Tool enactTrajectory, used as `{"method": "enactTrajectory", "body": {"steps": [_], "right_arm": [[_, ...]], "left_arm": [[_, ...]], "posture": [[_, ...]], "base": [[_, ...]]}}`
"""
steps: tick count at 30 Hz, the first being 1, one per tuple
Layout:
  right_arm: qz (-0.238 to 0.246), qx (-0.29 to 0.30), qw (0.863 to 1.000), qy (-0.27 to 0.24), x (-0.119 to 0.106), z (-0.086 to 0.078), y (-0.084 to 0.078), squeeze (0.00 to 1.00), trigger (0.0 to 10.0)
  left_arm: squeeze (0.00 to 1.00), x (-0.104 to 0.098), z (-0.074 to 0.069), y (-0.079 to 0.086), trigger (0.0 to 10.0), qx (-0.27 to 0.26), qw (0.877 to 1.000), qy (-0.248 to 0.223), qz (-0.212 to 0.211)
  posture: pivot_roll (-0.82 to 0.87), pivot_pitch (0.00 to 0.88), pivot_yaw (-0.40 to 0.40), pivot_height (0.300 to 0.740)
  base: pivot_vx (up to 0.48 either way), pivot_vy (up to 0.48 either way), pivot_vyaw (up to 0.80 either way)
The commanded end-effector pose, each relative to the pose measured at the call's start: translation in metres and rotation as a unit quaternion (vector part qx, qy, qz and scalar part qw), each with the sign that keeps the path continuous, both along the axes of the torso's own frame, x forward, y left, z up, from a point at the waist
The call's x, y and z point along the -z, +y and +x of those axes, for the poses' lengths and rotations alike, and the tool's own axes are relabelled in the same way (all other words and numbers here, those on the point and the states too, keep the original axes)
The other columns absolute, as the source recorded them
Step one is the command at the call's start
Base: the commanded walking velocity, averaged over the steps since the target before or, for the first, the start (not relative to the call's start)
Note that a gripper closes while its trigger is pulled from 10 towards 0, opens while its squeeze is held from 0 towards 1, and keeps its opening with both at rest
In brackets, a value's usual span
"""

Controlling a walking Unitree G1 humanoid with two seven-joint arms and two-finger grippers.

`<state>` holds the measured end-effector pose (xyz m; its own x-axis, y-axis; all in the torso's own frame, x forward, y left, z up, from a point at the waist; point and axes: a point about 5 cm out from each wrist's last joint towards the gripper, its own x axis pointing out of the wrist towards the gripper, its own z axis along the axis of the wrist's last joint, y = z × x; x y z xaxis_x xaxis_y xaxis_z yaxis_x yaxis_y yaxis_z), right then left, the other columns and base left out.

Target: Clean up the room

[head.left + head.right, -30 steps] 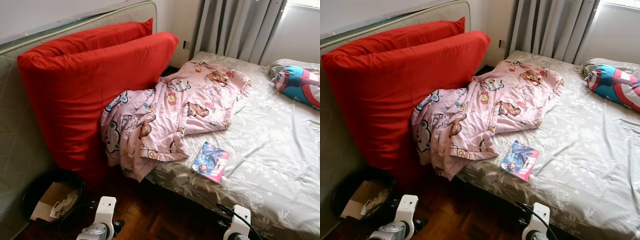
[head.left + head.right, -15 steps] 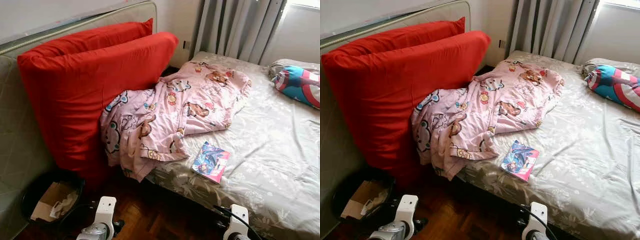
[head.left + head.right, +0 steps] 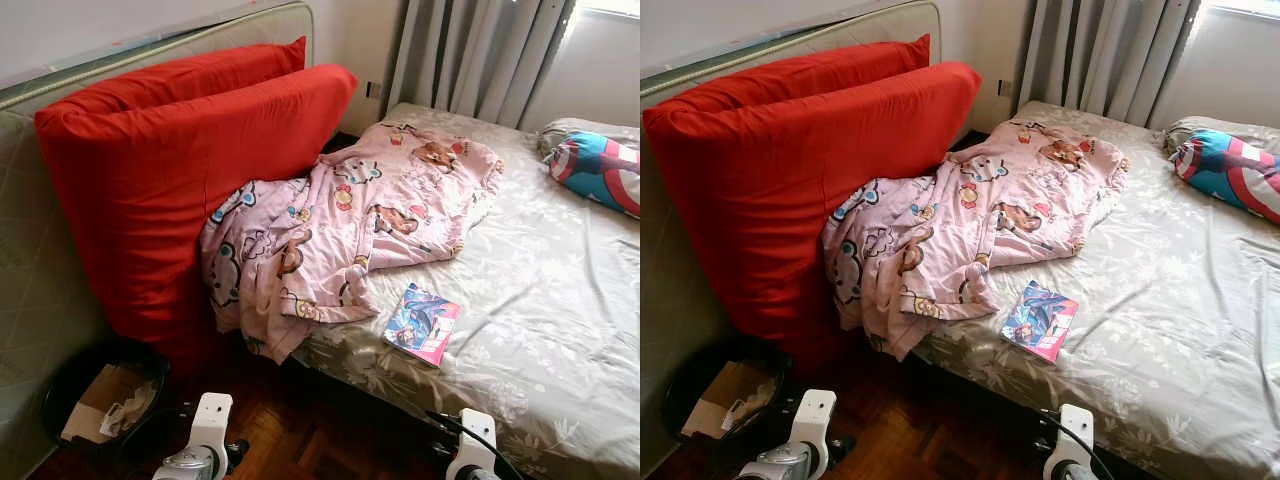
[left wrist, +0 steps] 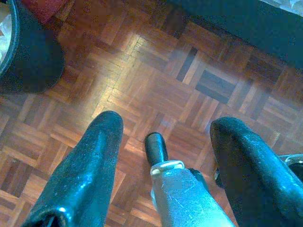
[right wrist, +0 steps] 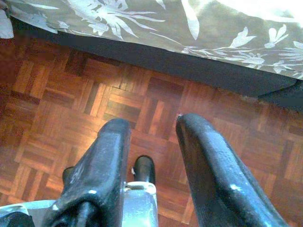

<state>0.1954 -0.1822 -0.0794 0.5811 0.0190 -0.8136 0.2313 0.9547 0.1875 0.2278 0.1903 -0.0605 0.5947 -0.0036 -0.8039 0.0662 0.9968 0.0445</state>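
A crumpled pink cartoon-print blanket [image 3: 340, 235] lies across the near left corner of the bed [image 3: 540, 290] and hangs over its edge. A colourful magazine [image 3: 421, 323] rests on the grey floral sheet near the bed's front edge. Both arms hang low at the bottom of the head views, the left wrist [image 3: 205, 440] and right wrist [image 3: 470, 460] over the parquet floor. My left gripper [image 4: 163, 130] stands open above bare floor. My right gripper [image 5: 151, 125] is open too, near the bed's side, with nothing between the fingers.
A big red cushion [image 3: 170, 170] leans against an upright mattress [image 3: 30, 280] on the left. A black bin [image 3: 95, 400] with cardboard and paper sits on the floor below it. A blue-and-red pillow [image 3: 600, 170] lies at the far right of the bed. Grey curtains [image 3: 470, 50] hang behind.
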Motion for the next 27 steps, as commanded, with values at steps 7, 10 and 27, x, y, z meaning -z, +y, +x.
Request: {"method": "enactTrajectory", "body": {"steps": [7, 10, 27], "right_arm": [[-0.004, -0.006, 1.0, 0.007, 0.0006, -0.0014, -0.0017, 0.0, 10.0], [-0.004, -0.006, 1.0, 0.007, 0.0006, -0.0013, -0.0016, 0.0, 10.0], [-0.004, -0.008, 1.0, 0.006, 0.0001, -0.0001, -0.0011, 0.0, 10.0]], "left_arm": [[0.0, -0.0005, 0.0005, 0.001, 10.0, 0.0, 1.0, -0.001, 0.001], [0.0, -0.0006, 0.0006, 0.0011, 10.0, 0.0, 1.0, -0.001, 0.001], [0.0, -0.0013, 0.0016, 0.0017, 10.0, 0.002, 1.0, -0.002, 0.002]], "posture": [[-0.02, 0.0, -0.06, 0.74], [-0.02, 0.0, -0.059, 0.74], [-0.03, 0.0, -0.054, 0.74]], "base": [[0.0, 0.0, 0.0], [0.0, 0.0, 0.0], [0.0, 0.0, 0.0]]}}
